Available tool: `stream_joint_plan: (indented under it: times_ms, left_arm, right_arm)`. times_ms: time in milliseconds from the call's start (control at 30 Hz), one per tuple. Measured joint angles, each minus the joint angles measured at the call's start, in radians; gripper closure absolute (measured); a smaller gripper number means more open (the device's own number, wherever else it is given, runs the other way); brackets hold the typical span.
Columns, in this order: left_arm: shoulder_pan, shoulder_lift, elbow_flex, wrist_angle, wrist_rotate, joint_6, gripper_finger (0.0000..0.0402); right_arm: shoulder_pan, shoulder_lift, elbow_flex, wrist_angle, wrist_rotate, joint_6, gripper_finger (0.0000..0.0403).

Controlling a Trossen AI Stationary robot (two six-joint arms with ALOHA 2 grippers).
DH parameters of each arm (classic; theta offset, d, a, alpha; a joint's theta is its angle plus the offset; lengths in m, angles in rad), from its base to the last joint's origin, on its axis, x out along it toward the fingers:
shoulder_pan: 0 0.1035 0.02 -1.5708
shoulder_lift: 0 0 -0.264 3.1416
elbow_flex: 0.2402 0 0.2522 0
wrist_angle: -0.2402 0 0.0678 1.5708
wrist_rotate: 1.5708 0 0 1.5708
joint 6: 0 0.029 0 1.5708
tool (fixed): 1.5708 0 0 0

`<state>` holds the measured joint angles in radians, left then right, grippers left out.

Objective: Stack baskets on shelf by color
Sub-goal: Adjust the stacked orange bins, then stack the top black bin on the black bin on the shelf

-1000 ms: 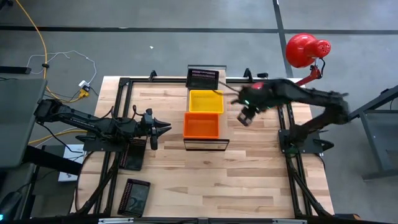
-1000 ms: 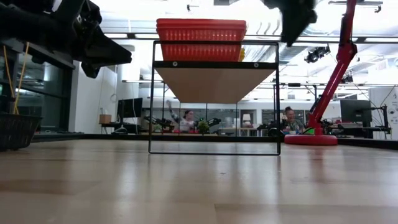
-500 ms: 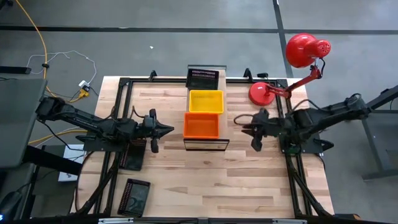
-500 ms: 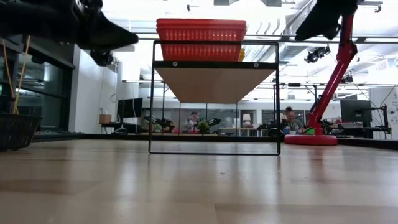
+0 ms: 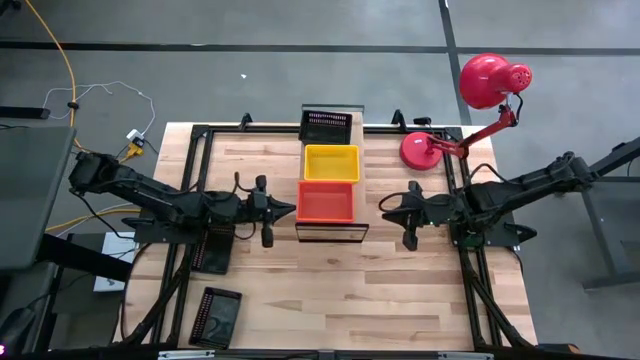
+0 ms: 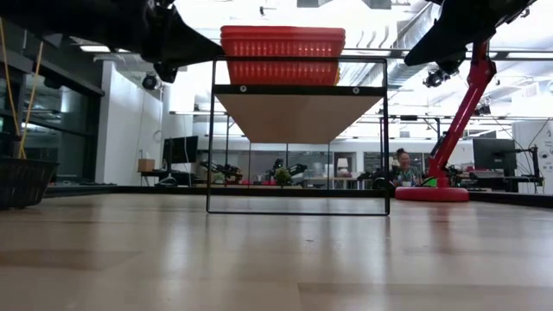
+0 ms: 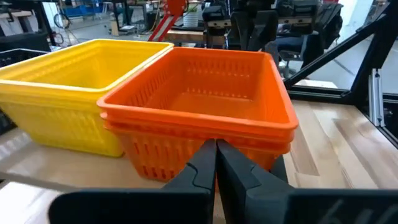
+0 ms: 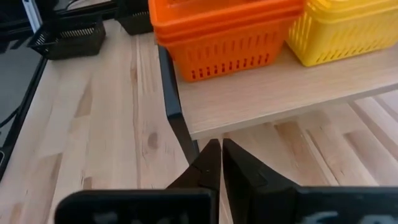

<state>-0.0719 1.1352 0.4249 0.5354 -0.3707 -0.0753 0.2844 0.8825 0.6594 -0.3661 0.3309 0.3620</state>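
The shelf (image 5: 330,232) stands mid-table and bears three lots of baskets in a row. Nested orange baskets (image 5: 325,200) sit at its near end, a yellow basket (image 5: 331,163) in the middle and a black basket (image 5: 326,126) at the far end. My left gripper (image 5: 288,210) is shut, level, with its tips right at the orange stack's left wall (image 7: 205,140). My right gripper (image 5: 385,207) is shut and empty. It is right of the shelf, points at it and stays apart from it (image 8: 217,149). My left gripper comes level from the table's left with shut fingers (image 7: 205,165), and its tips reach the lower left wall of the orange stack (image 7: 186,155). I cannot tell whether they touch it. The stack sits flat on the shelf.
A red desk lamp (image 5: 494,80) stands with its base (image 5: 421,150) at the table's far right. More black baskets (image 5: 214,250) (image 5: 216,315) lie on the table's left side, below the left arm. Bare tabletop (image 5: 340,300) lies on the near side of the shelf.
My left gripper has moved toward the table's right, up to the orange stack, closing and staying level. My right arm has come down from over the far right of the table and folded back toward the right edge. Its gripper now slants downward, pointing at the shelf.
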Motion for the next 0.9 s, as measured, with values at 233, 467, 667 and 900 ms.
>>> stream_joint_plan:
  times_ms: [233, 467, 667, 900]
  left_arm:
    - [0.001, 0.1, 0.064, 0.0, 0.004, 0.002, 0.0401]
    - [0.0, 0.119, 0.099, -0.048, -0.059, 0.027, 0.0401]
    - [-0.048, -0.086, 0.1, -0.379, -0.114, -0.03, 0.0401]
    - [-0.229, -0.358, 0.099, -0.784, -0.104, -0.213, 0.0401]
  right_arm:
    - [0.0, 0.0, 0.0, 0.0, 0.002, -0.012, 0.0401]
    - [0.0, 0.0, 0.0, -0.002, -0.006, -0.027, 0.0402]
    - [0.0, 0.0, 0.0, -0.016, -0.02, -0.027, 0.0403]
    - [0.0, 0.0, 0.0, -0.02, -0.023, -0.023, 0.0403]
